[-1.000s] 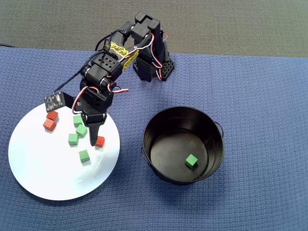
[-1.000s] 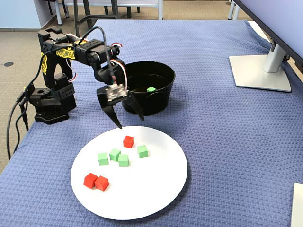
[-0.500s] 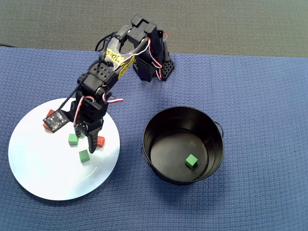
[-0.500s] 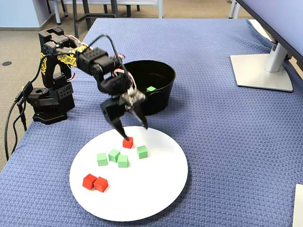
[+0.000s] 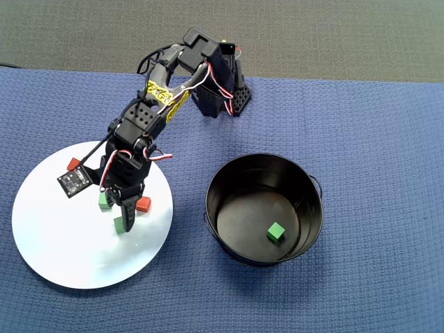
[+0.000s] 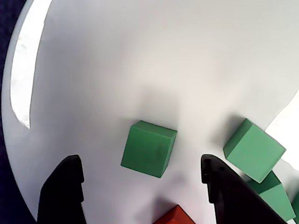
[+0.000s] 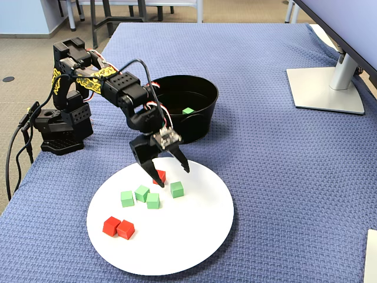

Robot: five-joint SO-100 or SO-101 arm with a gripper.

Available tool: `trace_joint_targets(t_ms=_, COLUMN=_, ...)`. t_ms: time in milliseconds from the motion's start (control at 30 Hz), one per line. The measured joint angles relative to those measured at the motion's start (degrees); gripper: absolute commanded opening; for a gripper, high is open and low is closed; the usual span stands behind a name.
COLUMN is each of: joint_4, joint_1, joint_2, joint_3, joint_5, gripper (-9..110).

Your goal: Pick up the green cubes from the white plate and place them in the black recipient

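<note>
jaws (image 6: 142, 186) spread wide above a green cube (image 6: 148, 148) lying skewed between them.

The end effector (image 7: 172, 173) hangs spread over the white plate (image 7: 200, 242) — four green cubes (image 7: 152, 196) and three red ones (image 7: 118, 227) there; one green cube (image 7: 188, 110) in the black recipient (image 7: 200, 121).

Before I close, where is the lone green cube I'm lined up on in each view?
Overhead view: the lone green cube lies on the white plate, just below the arm's tip.
Wrist view: centre of frame, within the open end effector.
Fixed view: the rightmost green cube on the plate.
Shared landmark: the red cube right beside it, seen in all three views.
</note>
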Motion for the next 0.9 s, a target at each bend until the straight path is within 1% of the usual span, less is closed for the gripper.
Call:
trace_joint_targets(t_ms=100, joint_4=-0.8, joint_1=0.0, joint_2=-0.3, joint_3=0.0, joint_5=1.1, gripper=33)
trace_joint_targets(t_ms=233, joint_4=-1.4, joint_1=-0.3, joint_2=-1.1, joint_3=0.0, joint_5=2.3, gripper=34)
trace_joint_targets(t_ms=700, joint_4=-1.8, joint_1=-1.7, joint_2=-4.1, joint_3=-1.8, joint_5=9.3, gripper=33)
trace_joint_targets(t_ms=900, joint_4=-1.8, joint_1=-1.9, joint_2=-4.9, joint_3=-1.8, joint_5=9.7, gripper=32)
